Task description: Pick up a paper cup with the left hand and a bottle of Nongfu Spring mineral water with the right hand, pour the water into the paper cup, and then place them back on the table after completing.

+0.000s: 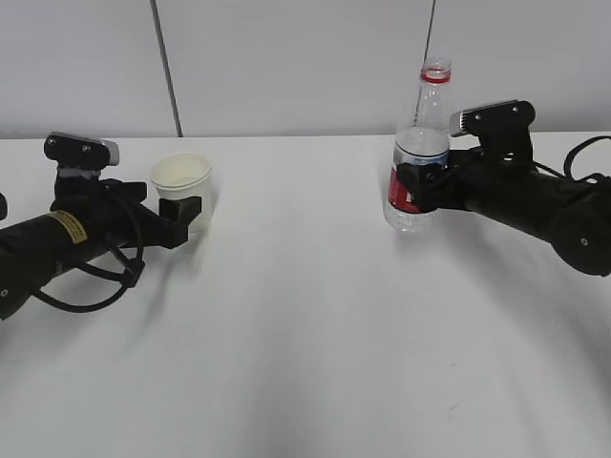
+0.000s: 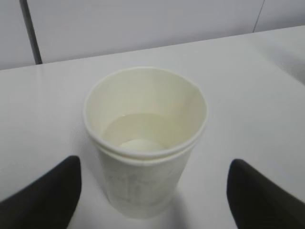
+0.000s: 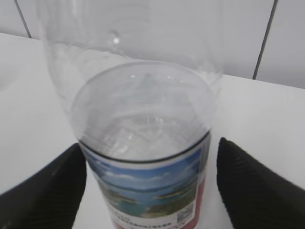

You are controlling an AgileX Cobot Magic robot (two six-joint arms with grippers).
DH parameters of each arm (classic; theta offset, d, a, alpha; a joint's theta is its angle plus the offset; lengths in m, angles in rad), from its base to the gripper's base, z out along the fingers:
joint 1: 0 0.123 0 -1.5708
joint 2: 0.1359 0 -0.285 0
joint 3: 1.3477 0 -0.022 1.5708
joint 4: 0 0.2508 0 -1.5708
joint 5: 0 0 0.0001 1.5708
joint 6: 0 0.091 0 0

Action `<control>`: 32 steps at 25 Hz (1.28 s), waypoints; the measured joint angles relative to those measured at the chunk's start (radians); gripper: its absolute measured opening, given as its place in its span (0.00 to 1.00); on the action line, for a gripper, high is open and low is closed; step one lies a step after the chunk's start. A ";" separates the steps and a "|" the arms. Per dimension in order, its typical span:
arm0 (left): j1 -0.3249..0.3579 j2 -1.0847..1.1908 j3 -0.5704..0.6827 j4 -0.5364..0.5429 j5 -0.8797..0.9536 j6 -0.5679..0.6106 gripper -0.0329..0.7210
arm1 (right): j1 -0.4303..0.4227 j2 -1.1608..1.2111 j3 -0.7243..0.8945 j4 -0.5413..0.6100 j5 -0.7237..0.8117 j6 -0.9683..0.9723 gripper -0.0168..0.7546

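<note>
A white paper cup (image 1: 182, 181) stands on the white table (image 1: 305, 343) at the left; in the left wrist view the cup (image 2: 145, 157) holds some clear water (image 2: 143, 130). My left gripper (image 1: 191, 208) is open around it, with table showing on both sides between the cup and my fingers (image 2: 45, 195). A clear uncapped bottle (image 1: 420, 157) with a red-and-blue label stands at the right, partly full of water (image 3: 143, 119). My right gripper (image 1: 412, 188) is open close around the label (image 3: 152, 191). The left finger sits against the bottle and a narrow gap shows at the right finger (image 3: 257, 186).
A white wall with dark vertical seams (image 1: 167, 67) stands behind the table. Black cables trail from the left arm (image 1: 86, 286) and the right arm (image 1: 582, 157). White tabletop lies between the cup and the bottle.
</note>
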 joint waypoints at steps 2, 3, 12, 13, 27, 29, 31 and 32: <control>0.000 -0.006 0.000 0.000 0.006 0.000 0.80 | 0.000 -0.012 0.010 0.000 0.002 -0.003 0.84; 0.000 -0.011 0.000 0.000 0.007 0.000 0.80 | 0.000 -0.019 0.014 0.000 0.002 -0.004 0.84; 0.000 -0.057 0.001 0.017 0.096 0.000 0.80 | 0.000 -0.067 0.069 0.000 0.076 -0.009 0.81; 0.000 -0.067 0.001 0.018 0.110 0.000 0.80 | 0.000 -0.076 0.073 0.000 0.099 -0.010 0.81; 0.000 -0.195 0.002 0.007 0.399 -0.027 0.80 | 0.000 -0.236 0.078 0.000 0.473 -0.012 0.79; 0.000 -0.222 0.002 0.005 0.468 -0.053 0.80 | 0.000 -0.264 0.078 0.000 0.552 -0.003 0.79; 0.000 -0.253 0.002 0.004 0.551 -0.069 0.80 | 0.000 -0.295 0.078 0.004 0.641 0.013 0.79; 0.000 -0.271 0.002 0.000 0.608 -0.073 0.80 | 0.000 -0.311 0.078 0.009 0.691 0.026 0.79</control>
